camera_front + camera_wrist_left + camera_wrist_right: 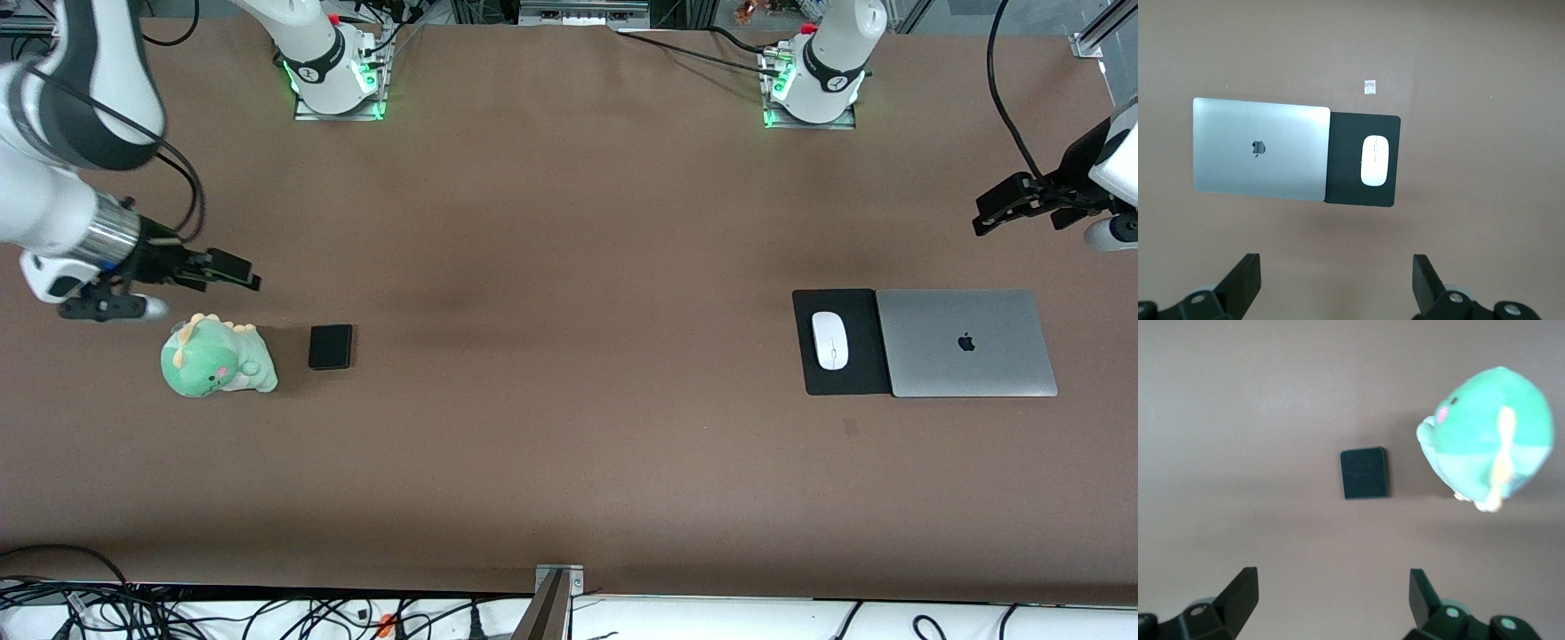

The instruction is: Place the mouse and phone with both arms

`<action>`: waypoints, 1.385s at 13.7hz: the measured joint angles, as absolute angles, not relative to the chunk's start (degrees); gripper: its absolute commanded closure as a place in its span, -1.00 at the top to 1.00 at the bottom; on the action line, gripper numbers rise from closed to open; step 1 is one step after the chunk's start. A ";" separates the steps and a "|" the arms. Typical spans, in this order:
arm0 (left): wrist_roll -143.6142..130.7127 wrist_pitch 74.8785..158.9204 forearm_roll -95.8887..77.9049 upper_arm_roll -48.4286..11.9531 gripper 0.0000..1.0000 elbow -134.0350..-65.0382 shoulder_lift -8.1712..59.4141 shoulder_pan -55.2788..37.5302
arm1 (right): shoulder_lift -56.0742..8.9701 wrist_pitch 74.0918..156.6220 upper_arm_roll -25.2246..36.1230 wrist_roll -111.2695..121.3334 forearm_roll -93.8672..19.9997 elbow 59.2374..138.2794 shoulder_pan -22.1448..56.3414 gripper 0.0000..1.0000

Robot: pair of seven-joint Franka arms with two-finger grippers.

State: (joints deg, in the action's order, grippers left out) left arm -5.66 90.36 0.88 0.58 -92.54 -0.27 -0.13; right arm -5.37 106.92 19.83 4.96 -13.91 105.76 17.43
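Note:
The white mouse (829,340) lies on a black mouse pad (843,373) beside a closed silver laptop (965,343), toward the left arm's end of the table; it also shows in the left wrist view (1374,160). The black phone (331,347) lies flat beside a green plush dinosaur (216,357), toward the right arm's end; the right wrist view shows it too (1365,473). My left gripper (982,220) is open and empty, up in the air over bare table near the laptop. My right gripper (244,277) is open and empty, over bare table near the plush.
The plush dinosaur also shows in the right wrist view (1485,437). The laptop (1259,149) and mouse pad (1345,160) show in the left wrist view. A small pale mark (851,427) lies on the table, nearer to the front camera than the pad. The brown table (569,267) is bare across its middle.

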 measured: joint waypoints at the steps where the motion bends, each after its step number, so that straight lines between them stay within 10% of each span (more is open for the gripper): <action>1: -5.66 90.36 0.88 0.58 1.00 -92.49 -0.27 -0.15 | -4.06 104.97 20.30 5.15 -11.88 105.01 17.37 1.00; 19: -5.66 90.36 0.88 0.57 1.00 -92.37 -0.26 -0.41 | 0.58 90.47 7.02 4.81 1.05 90.83 4.72 1.00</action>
